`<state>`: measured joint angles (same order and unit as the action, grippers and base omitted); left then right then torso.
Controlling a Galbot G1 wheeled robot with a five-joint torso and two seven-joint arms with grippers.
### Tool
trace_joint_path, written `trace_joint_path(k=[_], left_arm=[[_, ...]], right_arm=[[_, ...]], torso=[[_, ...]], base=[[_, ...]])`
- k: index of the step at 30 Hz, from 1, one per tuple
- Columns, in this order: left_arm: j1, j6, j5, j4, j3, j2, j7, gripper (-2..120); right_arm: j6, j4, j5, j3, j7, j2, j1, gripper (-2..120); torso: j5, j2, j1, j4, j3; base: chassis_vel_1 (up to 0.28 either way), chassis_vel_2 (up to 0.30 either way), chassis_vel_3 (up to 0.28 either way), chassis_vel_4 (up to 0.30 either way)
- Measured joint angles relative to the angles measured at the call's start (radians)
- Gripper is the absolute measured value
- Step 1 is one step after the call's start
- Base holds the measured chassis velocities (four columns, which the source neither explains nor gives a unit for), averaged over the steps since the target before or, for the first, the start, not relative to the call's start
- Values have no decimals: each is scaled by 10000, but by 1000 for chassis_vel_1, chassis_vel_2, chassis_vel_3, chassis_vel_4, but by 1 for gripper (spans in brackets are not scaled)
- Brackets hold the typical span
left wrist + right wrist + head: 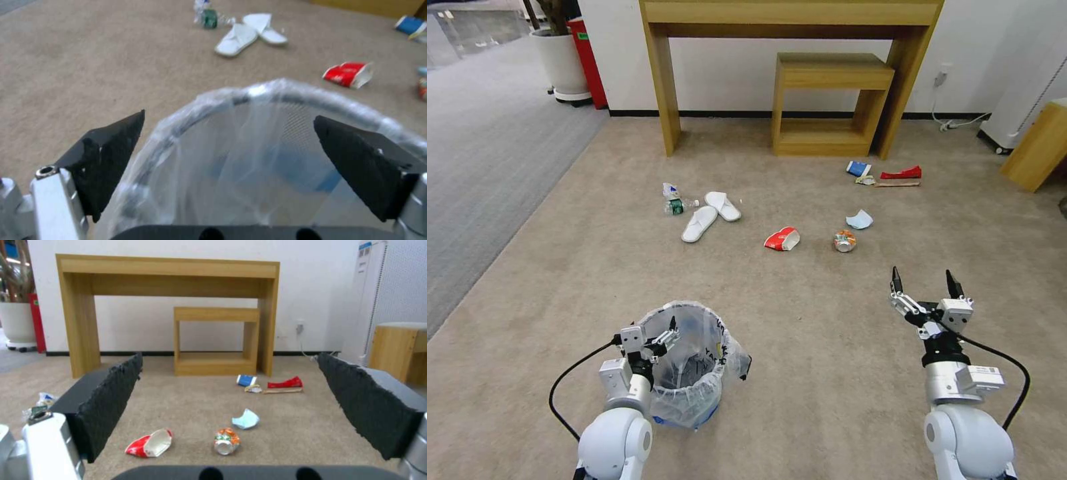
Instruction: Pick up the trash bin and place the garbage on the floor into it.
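Observation:
The trash bin (694,373), grey mesh with a clear wrinkly liner, stands on the carpet at lower left. My left gripper (654,332) is open at its near-left rim. In the left wrist view one finger (111,153) is outside the rim (276,91) and the other finger (360,160) is over the bin's mouth. My right gripper (922,275) hangs open and empty at lower right. The garbage lies ahead: a bottle (674,201), two white slippers (699,224), a red-white packet (782,238), an orange can (845,241), a pale blue mask (859,219), a cup (858,169) and a red wrapper (902,174).
A tall wooden table (790,13) and a small wooden stand (830,73) are against the far wall. A white plant pot (562,63) and a red box (589,57) stand at the far left. A wooden unit (1037,150) is at right. Open carpet lies between me and the litter.

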<state>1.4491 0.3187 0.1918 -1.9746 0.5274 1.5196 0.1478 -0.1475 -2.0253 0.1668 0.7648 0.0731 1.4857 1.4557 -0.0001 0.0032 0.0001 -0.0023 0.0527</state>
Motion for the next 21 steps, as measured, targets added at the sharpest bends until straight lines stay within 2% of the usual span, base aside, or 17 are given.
trace_joint_path(k=[9, 21], left_arm=[[46, 616, 418, 15, -86, -177, 1106, 99], [246, 739, 401, -280, 53, -209, 1280, 99]], right_arm=[[9, -73, -81, -15, 55, 138, 12, 100], [17, -120, -148, -61, 108, 200, 71, 100]], torso=[[0, 0, 0, 0, 0], [1, 0, 0, -1, 0]], base=[[0, 0, 0, 0], [0, 0, 0, 0]])
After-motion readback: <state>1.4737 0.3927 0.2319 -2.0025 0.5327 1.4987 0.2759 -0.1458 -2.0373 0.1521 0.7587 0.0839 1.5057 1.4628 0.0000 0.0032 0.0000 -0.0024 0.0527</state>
